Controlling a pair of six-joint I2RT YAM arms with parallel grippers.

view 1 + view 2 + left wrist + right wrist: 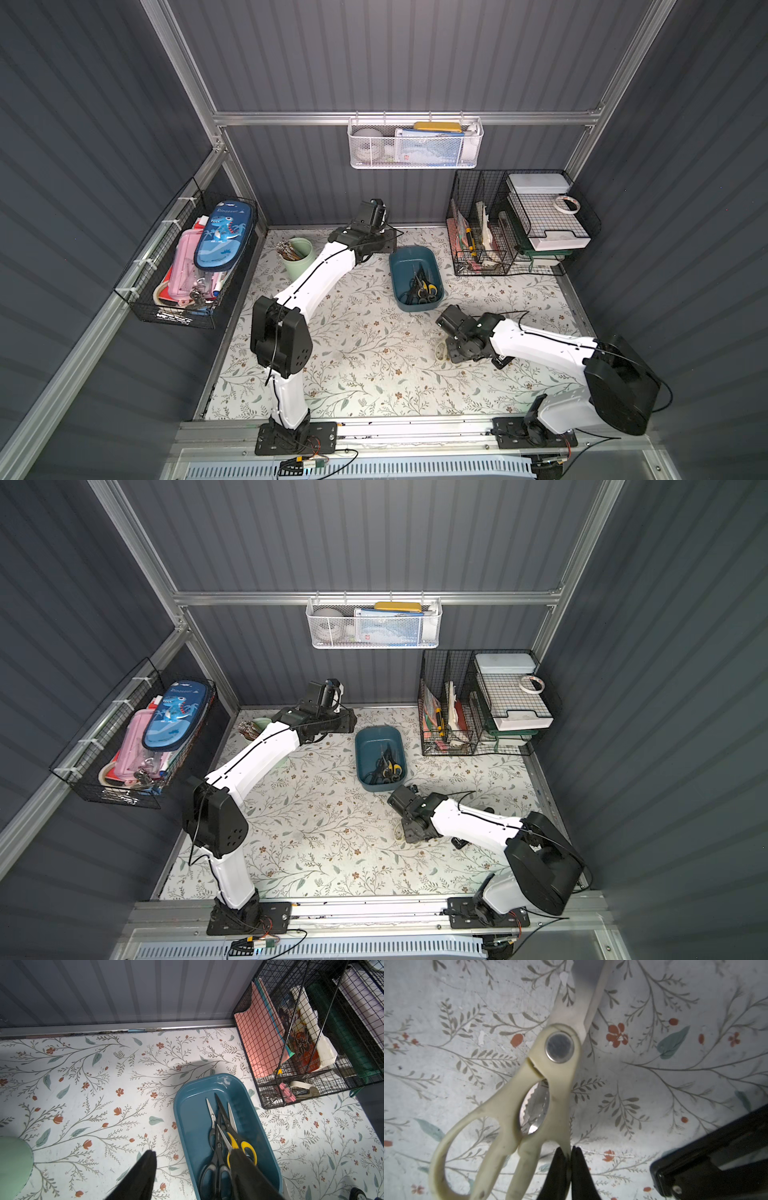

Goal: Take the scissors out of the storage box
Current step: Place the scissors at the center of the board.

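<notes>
The dark teal storage box (400,262) (365,739) (182,1109) stands on the floral table toward the back. In it lie several scissors (422,284) (387,766), among them a yellow-and-black pair (242,1144) and a black-handled pair (216,1159). My left gripper (194,1156) (384,243) is open at the box's far left edge, one finger over the table and one over the scissor handles. My right gripper (568,1153) (448,353) is shut on the handle rim of cream kitchen shears (550,1076), which lie on the table in front of the box.
A black stapler-like bar (716,1157) lies beside the right gripper. A black wire organiser (498,232) stands right of the box. A mint cup of pencils (297,257) is at the back left. A wire basket (187,266) hangs on the left wall, a white mesh basket (415,143) on the back rail.
</notes>
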